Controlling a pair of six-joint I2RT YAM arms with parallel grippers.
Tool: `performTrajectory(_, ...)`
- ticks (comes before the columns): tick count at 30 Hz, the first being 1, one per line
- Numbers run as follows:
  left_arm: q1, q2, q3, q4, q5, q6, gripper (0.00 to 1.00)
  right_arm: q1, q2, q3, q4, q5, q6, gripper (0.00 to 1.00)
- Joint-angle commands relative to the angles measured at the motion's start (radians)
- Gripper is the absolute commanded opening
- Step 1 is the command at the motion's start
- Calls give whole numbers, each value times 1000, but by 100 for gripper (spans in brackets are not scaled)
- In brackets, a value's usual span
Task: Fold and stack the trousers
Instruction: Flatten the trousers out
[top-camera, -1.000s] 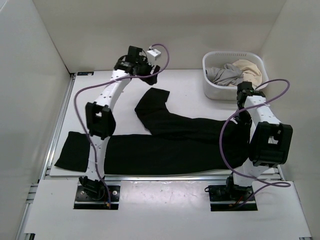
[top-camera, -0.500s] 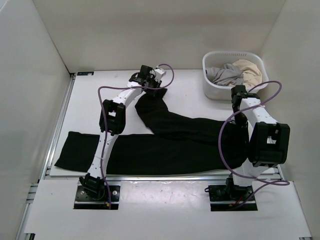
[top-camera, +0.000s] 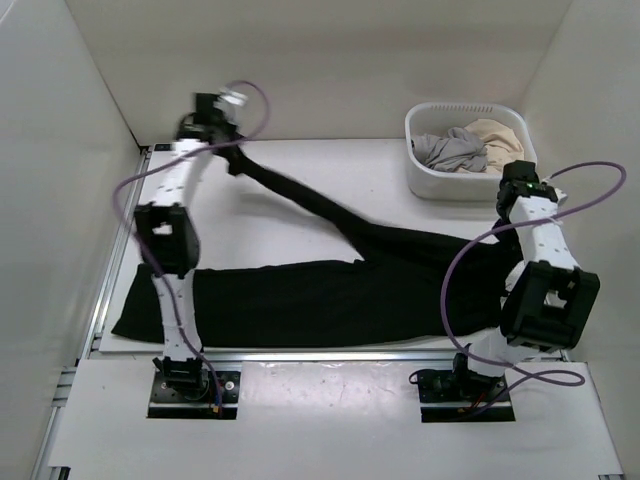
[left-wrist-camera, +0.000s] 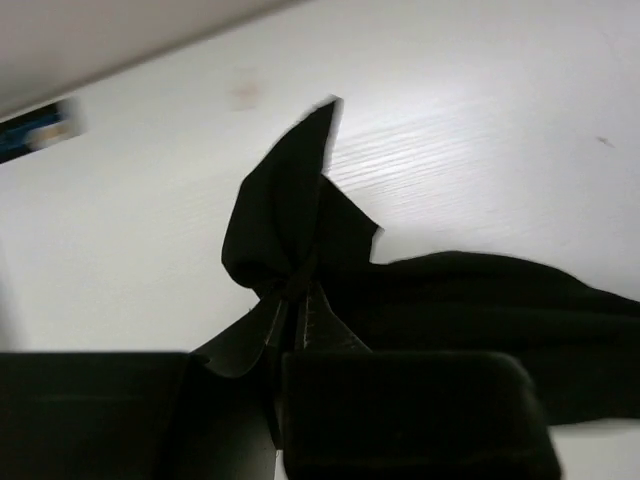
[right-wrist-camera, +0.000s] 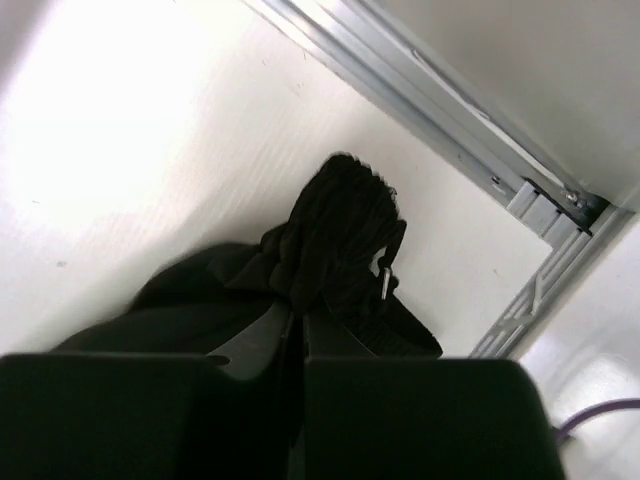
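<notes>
At the bench (top-camera: 400, 170) far-left corner left fingers (left-wrist-camera: 325, 330) pinch a hem of the trousers (top-camera: 330, 300), right fingers (right-wrist-camera: 255, 338) pinch the waist end at right edge, leg diagonal between.

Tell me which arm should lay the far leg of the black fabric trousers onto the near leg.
Left, probably. The left gripper is shut on the black fabric trousers at that leg's cuff, far left; the right gripper pinches the waist end.

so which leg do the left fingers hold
The far leg, stretched toward the back-left corner, cuff pinched in the left fingers. The other leg lies flat along the near edge.
</notes>
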Motion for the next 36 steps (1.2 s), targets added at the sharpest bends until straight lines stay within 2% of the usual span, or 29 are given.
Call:
performTrajectory(1,123,-304,-82,-80,-9,37,14,-10,-87,-20,70,-13,1,0)
performTrajectory(8,156,-486,-475,-209,49,46,14,-10,-146,-109,90,-76,1,0)
performTrajectory(12,206,-504,-633,-235,49,28,14,-10,-169,-186,118,-137,-8,0)
performTrajectory(17,240,-469,-656,-268,83,28,15,0,-169,-238,139,-194,-8,0)
performTrajectory(23,240,-401,-568,-307,48,28,29,10,-198,-257,158,-244,-31,0)
performTrajectory(24,240,-388,-568,-318,35,28,34,10,-198,-269,146,-258,-42,0)
performTrajectory(25,240,-388,-568,-318,26,28,34,10,-198,-279,133,-258,-53,0)
performTrajectory(26,249,-388,-587,-318,26,28,34,10,-198,-280,117,-258,-65,6)
performTrajectory(27,249,-397,-601,-318,26,28,34,10,-184,-280,72,-258,-74,39)
performTrajectory(28,259,-411,-615,-318,38,28,34,10,-184,-292,60,-258,-88,49)
performTrajectory(30,259,-426,-656,-318,63,28,31,10,-228,-306,60,-286,-97,60)
performTrajectory(32,259,-438,-675,-327,87,15,30,10,-314,-306,80,-312,-106,65)
performTrajectory(33,259,-452,-684,-327,97,15,30,10,-334,-281,80,-301,-106,72)
performTrajectory(36,259,-477,-712,-327,97,15,30,10,-350,-185,67,-292,-94,85)
